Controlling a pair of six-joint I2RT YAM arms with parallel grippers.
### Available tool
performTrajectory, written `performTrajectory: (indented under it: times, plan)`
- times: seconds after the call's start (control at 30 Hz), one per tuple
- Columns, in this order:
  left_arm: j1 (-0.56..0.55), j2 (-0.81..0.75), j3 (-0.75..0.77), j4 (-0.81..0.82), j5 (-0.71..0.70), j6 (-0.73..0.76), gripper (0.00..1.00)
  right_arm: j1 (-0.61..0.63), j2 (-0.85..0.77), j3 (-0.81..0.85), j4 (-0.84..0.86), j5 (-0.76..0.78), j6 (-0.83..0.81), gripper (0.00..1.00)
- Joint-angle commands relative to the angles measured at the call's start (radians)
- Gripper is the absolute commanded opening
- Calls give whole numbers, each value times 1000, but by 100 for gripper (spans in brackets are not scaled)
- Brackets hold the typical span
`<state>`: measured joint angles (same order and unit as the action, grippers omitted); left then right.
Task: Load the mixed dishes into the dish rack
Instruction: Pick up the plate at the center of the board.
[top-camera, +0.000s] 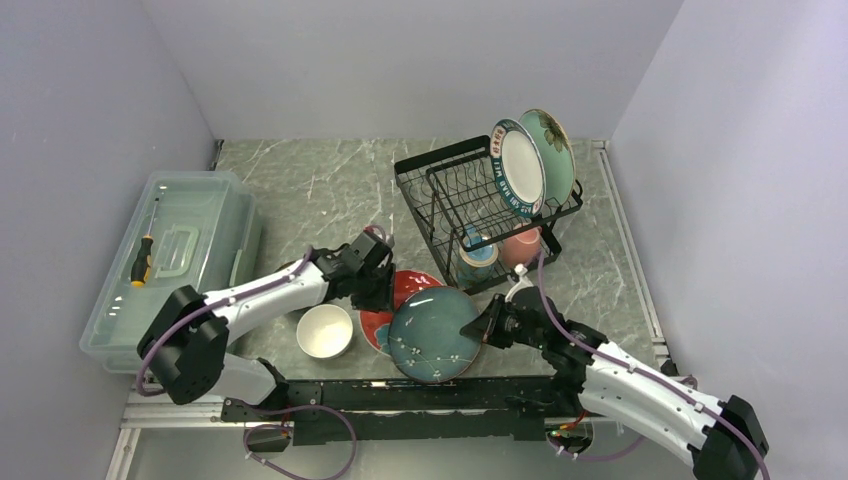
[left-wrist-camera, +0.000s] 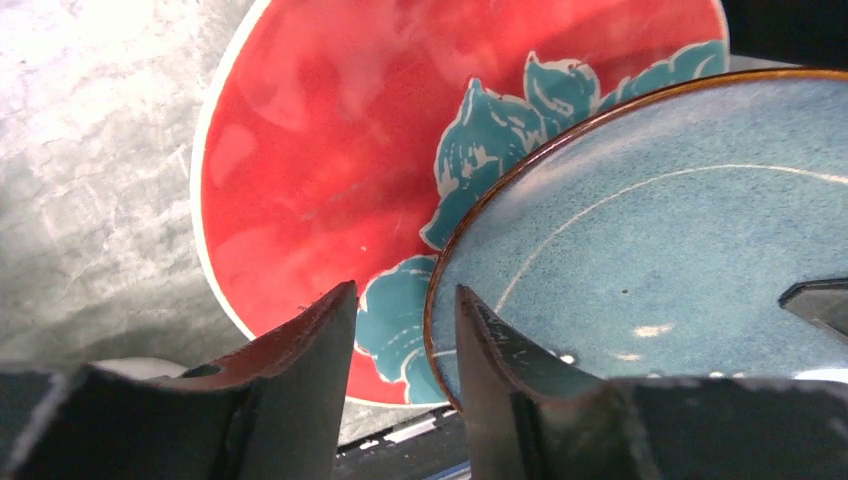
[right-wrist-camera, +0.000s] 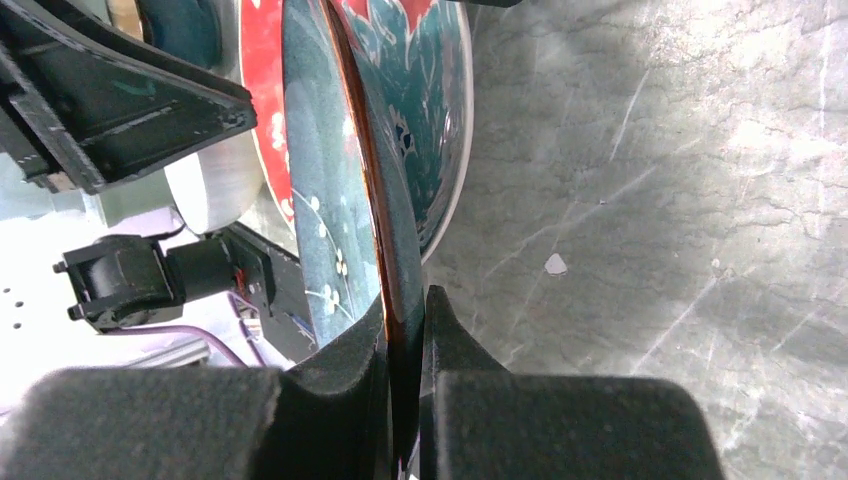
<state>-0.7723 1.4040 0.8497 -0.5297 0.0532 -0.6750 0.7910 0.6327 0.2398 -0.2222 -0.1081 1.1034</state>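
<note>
The right gripper (right-wrist-camera: 405, 300) is clamped hard on the rim of the teal plate (top-camera: 432, 338), one finger on each face and no gap showing. That plate, dotted with small white blossoms, sits near the middle of the table's near edge, and its far-left side overlaps the red plate (top-camera: 408, 287). Whether it rests on the red plate or hangs just above it, the views don't say.

The left gripper (left-wrist-camera: 403, 290) is on the opposite side, its jaws standing partly apart. The teal plate's brown rim runs into the gap, close by one finger, and nothing is pinched. The red plate lies flat on the table (top-camera: 330, 180) below.

Just left of the two plates, by the near edge, sits the white bowl (top-camera: 324, 331). The dish rack (top-camera: 455, 200) stands toward the far right corner. In its slots stand the white plate with the lettered rim (top-camera: 520, 168) and the mint-green plate (top-camera: 555, 145) upright. The pink mug (top-camera: 520, 247) and the blue mug (top-camera: 478, 255) sit in its lower tier. A clear plastic box (top-camera: 165, 260) lines the left edge.
</note>
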Motion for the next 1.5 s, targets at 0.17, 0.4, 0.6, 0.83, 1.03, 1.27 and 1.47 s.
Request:
performTrajectory:
  times: [0.17, 0.4, 0.6, 0.83, 1.03, 1.27, 1.47]
  plan:
    - [-3, -174, 155, -177, -116, 34, 63, 6, -6, 249, -122, -50, -197, 0]
    - [-2, -288, 254, -284, -194, 85, 82, 6, 1, 457, -320, -81, -397, 0]
    - [-2, -360, 260, -307, -236, 158, 92, 6, 1, 665, -449, -68, -546, 0]
    - [-2, -422, 256, -322, -239, 210, 100, 6, 105, 1008, -608, -10, -691, 0]
    - [-1, -457, 238, -338, -250, 244, 99, 6, 190, 1274, -673, 84, -766, 0]
    - [-2, -496, 219, -339, -249, 270, 99, 6, 295, 1527, -654, 250, -867, 0]
    - [-2, -521, 172, -323, -257, 285, 100, 6, 406, 1698, -631, 336, -983, 0]
